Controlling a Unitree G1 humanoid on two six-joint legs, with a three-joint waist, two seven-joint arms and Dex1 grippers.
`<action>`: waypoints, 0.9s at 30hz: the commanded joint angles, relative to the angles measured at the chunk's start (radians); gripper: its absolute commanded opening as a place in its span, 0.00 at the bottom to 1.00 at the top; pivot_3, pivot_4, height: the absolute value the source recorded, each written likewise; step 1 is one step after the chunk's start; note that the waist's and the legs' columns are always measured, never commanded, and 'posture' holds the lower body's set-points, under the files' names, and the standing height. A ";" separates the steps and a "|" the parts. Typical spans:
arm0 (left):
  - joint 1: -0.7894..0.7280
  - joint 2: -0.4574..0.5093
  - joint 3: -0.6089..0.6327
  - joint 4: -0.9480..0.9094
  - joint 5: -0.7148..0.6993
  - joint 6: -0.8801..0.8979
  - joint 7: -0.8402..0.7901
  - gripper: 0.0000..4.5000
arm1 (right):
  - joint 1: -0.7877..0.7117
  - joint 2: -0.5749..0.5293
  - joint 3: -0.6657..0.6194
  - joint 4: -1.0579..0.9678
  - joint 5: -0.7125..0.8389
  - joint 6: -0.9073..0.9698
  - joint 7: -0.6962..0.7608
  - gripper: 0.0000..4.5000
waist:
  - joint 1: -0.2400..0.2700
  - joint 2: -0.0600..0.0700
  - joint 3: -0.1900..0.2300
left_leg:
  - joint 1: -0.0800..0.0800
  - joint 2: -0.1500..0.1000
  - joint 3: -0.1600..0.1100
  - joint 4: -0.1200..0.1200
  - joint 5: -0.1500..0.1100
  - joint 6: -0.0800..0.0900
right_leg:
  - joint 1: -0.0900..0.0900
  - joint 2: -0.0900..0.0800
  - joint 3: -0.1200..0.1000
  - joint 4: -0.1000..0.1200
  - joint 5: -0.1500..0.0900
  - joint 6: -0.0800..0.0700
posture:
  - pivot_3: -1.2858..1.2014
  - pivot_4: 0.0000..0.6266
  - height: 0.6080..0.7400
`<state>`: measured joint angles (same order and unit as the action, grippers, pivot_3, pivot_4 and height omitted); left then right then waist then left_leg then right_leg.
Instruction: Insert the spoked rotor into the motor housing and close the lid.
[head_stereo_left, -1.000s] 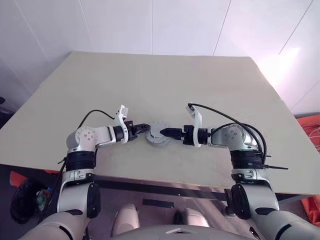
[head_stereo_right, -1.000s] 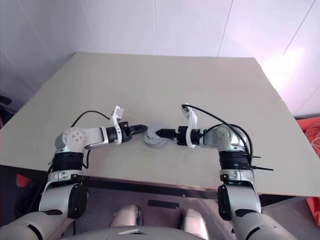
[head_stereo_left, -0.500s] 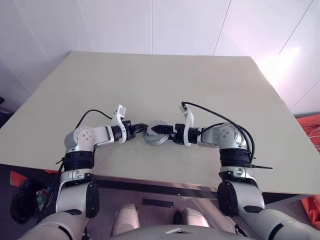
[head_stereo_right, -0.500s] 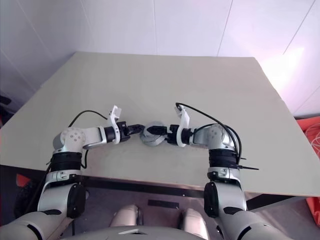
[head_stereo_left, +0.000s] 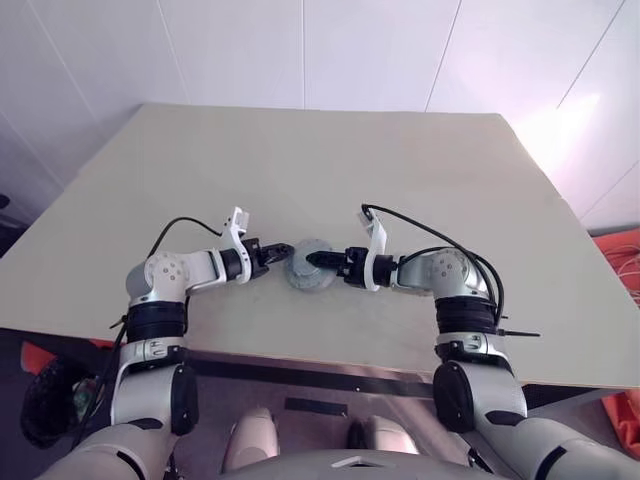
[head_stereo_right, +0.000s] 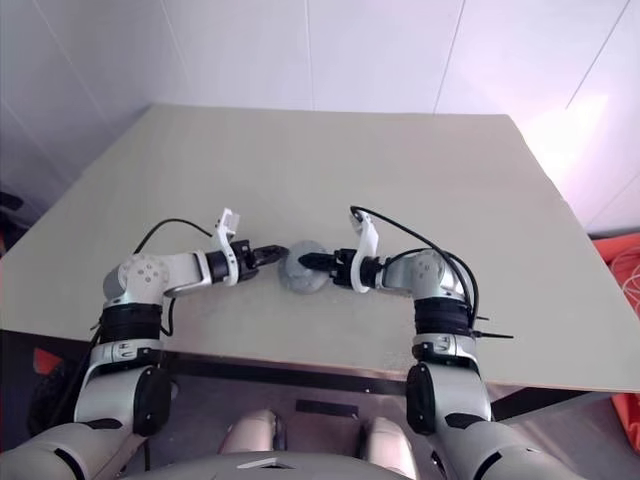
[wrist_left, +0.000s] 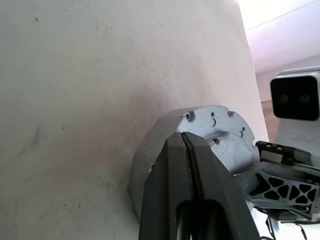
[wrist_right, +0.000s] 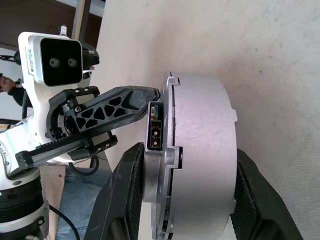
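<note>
Right wrist view gives me the housing (wrist_right: 202, 150) (lid on, pale grey drum) held up off the table (head_stereo_left: 400, 170), my right gripper (head_stereo_left: 310, 259) clamped across its thickness. Left gripper (head_stereo_left: 284, 253) is pressed closed, tips touching the housing's opposite edge.

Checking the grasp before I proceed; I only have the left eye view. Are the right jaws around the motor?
Observer: Yes. The right gripper has a finger against each flat face of the round silver motor unit.
Operator: And the left jaws?
Observer: The left gripper is shut, its tip at the unit's rim beside a small connector.
Operator: Top face?
Observer: Closed, with small holes.
</note>
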<state>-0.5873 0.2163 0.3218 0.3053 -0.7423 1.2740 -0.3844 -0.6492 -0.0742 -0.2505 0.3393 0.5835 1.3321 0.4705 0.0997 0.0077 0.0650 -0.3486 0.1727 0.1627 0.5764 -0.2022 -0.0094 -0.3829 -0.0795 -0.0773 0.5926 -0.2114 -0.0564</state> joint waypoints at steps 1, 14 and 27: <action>-0.005 0.004 -0.013 0.003 0.013 0.004 0.004 0.00 | -0.028 0.005 0.005 -0.010 0.016 -0.013 -0.005 0.49 | 0.000 0.000 0.000 | 0.000 0.000 0.000 0.000 0.000 0.000 | 0.000 0.000 0.000 0.000 0.000 0.000 | 0.52 0.00 1.00; -0.004 -0.005 0.018 -0.005 -0.005 -0.042 -0.005 0.00 | -0.061 0.015 -0.050 0.049 0.026 -0.053 -0.034 0.49 | 0.000 0.000 0.000 | 0.000 0.000 0.000 0.000 0.000 -0.001 | 0.000 0.000 0.000 0.001 0.000 0.000 | 0.52 0.00 1.00; 0.008 -0.022 0.083 -0.041 -0.050 -0.142 -0.015 0.00 | -0.087 0.020 -0.071 0.104 0.018 -0.085 -0.051 0.49 | 0.000 0.000 0.000 | -0.002 0.000 -0.001 0.000 0.001 -0.001 | -0.002 0.000 0.000 0.001 0.000 -0.001 | 0.52 0.00 1.00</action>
<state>-0.5743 0.1911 0.3903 0.3007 -0.7679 1.1500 -0.3924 -0.7142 -0.0493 -0.3278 0.4593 0.5964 1.2772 0.4260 0.0997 0.0076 0.0651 -0.3505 0.1727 0.1622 0.5764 -0.2012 -0.0108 -0.3850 -0.0795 -0.0775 0.5939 -0.2110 -0.0570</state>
